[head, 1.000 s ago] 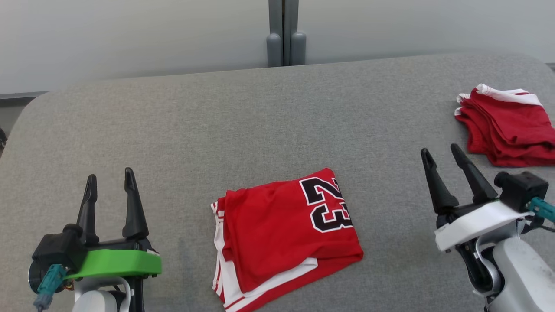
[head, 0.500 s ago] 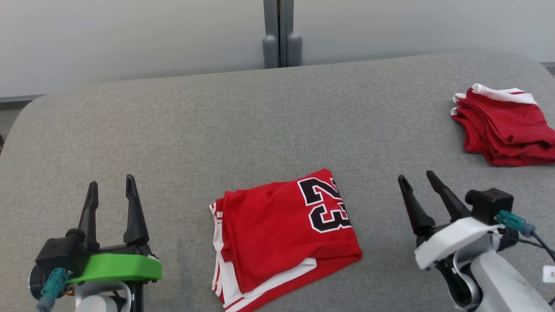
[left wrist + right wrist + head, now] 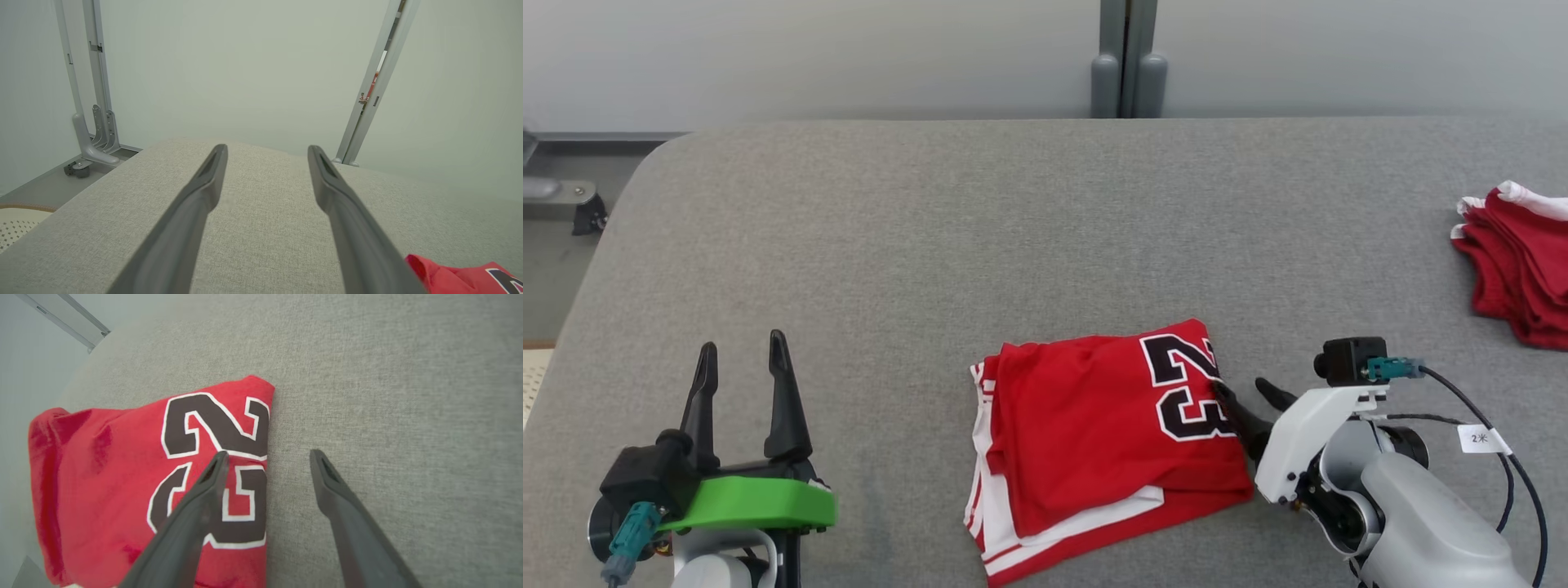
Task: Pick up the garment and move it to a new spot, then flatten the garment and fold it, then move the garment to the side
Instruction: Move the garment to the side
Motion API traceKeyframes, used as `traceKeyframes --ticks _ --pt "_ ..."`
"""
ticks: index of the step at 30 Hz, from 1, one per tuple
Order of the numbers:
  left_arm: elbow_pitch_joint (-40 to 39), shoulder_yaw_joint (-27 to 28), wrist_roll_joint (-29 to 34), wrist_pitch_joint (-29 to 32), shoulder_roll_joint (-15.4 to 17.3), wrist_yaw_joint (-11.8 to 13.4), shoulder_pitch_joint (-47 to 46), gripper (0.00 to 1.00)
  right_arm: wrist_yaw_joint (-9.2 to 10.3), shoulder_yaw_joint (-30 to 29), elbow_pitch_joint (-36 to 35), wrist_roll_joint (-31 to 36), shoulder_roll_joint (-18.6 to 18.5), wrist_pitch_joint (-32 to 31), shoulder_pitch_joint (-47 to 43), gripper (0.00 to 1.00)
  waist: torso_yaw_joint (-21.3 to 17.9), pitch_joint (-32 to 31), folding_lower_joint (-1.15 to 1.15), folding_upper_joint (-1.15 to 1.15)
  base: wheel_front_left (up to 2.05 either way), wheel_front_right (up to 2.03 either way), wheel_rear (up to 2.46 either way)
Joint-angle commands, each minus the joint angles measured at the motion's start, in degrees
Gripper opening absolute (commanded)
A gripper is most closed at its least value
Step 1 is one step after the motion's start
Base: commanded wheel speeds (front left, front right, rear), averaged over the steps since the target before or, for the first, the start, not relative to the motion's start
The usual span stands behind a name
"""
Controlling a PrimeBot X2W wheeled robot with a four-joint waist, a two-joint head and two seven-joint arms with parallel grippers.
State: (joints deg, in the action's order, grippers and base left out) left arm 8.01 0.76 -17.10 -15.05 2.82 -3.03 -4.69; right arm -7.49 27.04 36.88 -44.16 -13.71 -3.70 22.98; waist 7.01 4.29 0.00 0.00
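A folded red garment (image 3: 1094, 433) with a black "23" and white trim lies on the grey table (image 3: 947, 237) near its front middle. My right gripper (image 3: 1245, 394) is open, tilted down at the garment's right edge. In the right wrist view one finger hangs over the "23" on the garment (image 3: 122, 465) and the other over bare table; the right gripper (image 3: 267, 455) straddles that edge. My left gripper (image 3: 740, 355) stands open at the lower left, empty, well left of the garment. The left wrist view has the left gripper (image 3: 265, 151) over bare table, a red corner of the garment (image 3: 449, 277) at lower right.
A stack of folded red garments (image 3: 1519, 265) with white trim sits at the table's right edge. A grey post (image 3: 1127, 61) stands behind the table's far edge. The table's rounded left corner (image 3: 645, 175) drops to the floor and a metal frame foot (image 3: 556, 200).
The head camera has shifted, so the whole scene sits further right. My right gripper has come in leftward and tilted down to the garment's right edge. The left gripper has moved a little to the left.
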Motion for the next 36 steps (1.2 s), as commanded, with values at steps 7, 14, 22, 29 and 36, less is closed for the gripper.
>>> traceKeyframes --ticks 7,14,22,29,36 --pt "1.20 -0.33 0.15 -0.13 0.17 -0.59 -0.85 1.00 0.03 2.89 5.19 -8.48 0.98 -6.33 0.51 1.00 3.54 0.51 0.00 0.00 0.00 0.00 0.00" --pt "1.48 -0.25 0.46 -0.13 0.17 -0.63 -0.96 1.00 0.03 6.16 3.95 -13.36 0.99 -5.30 2.56 0.00 4.15 0.71 0.00 0.00 0.00 0.00 0.00" --pt "1.53 -1.54 1.33 -0.13 0.17 -1.15 -1.68 1.00 0.01 8.51 1.88 -12.39 -3.35 4.12 8.08 0.00 2.43 0.08 0.00 0.00 0.00 0.00 0.00" --pt "1.89 -4.52 0.92 -0.13 0.16 -2.29 -3.15 1.00 0.01 11.64 -0.07 -12.30 -8.50 4.15 12.81 0.00 -2.42 0.14 0.00 0.00 0.00 0.00 0.00" --pt "1.76 -7.60 0.25 -0.13 0.16 -2.17 -4.83 1.00 0.01 12.29 -0.96 -13.29 -11.93 4.98 15.52 0.00 -9.54 1.17 0.00 0.00 0.00 0.00 0.00"
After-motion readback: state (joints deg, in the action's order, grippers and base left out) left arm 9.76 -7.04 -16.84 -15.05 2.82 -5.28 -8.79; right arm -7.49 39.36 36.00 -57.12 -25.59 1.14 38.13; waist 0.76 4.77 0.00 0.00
